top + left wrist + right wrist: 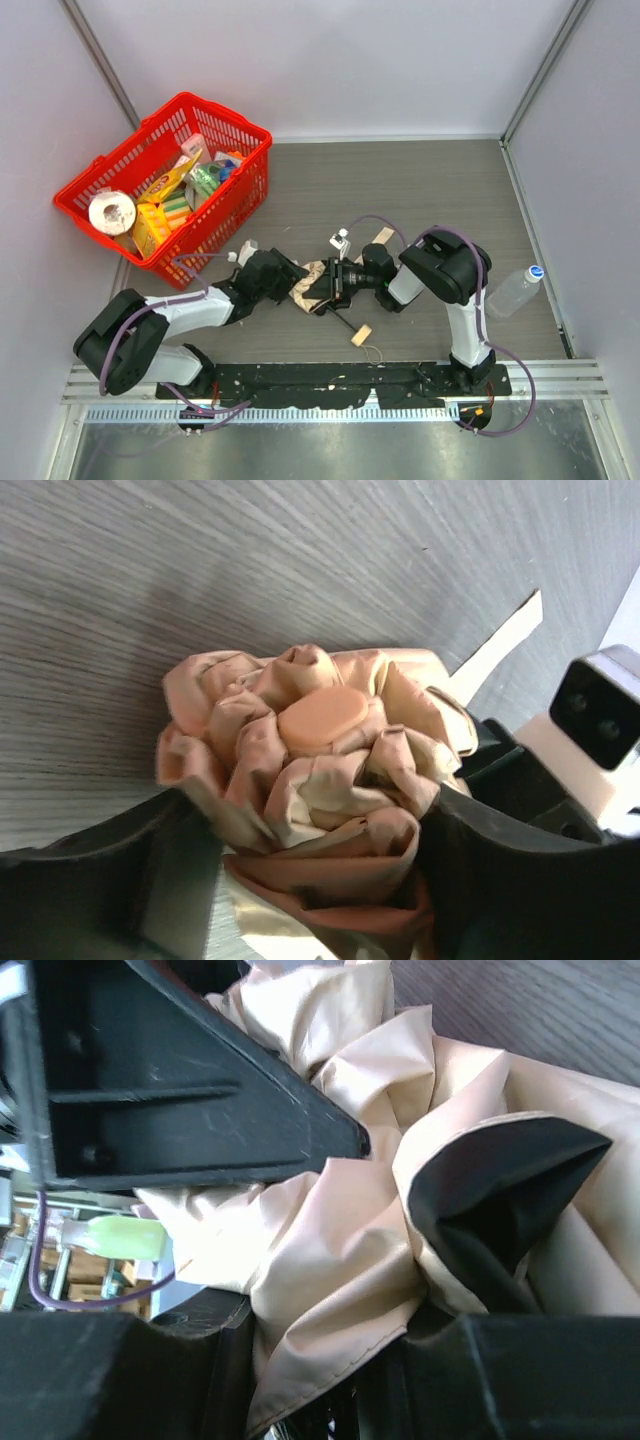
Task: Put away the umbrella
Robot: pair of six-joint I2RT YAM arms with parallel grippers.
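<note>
The umbrella [312, 283] lies crumpled on the table between the two grippers. Its thin black shaft runs toward me to a small tan handle [361, 335] with a cord loop. My left gripper [291, 281] reaches in from the left. In the left wrist view its jaws stand wide around the bunched beige canopy [300, 780], whose round cap [322, 718] faces the camera; the fabric brushes both fingers [520, 860]. My right gripper [338, 285] comes from the right and is shut on a fold of the beige fabric [330, 1290], with black lining [490, 1190] showing beside it.
A red basket [225, 110] full of groceries stands at the back left, close to the left arm. A clear plastic bottle [515, 290] stands by the right wall. A pale strip [383, 237] rests on the table just behind the right gripper.
</note>
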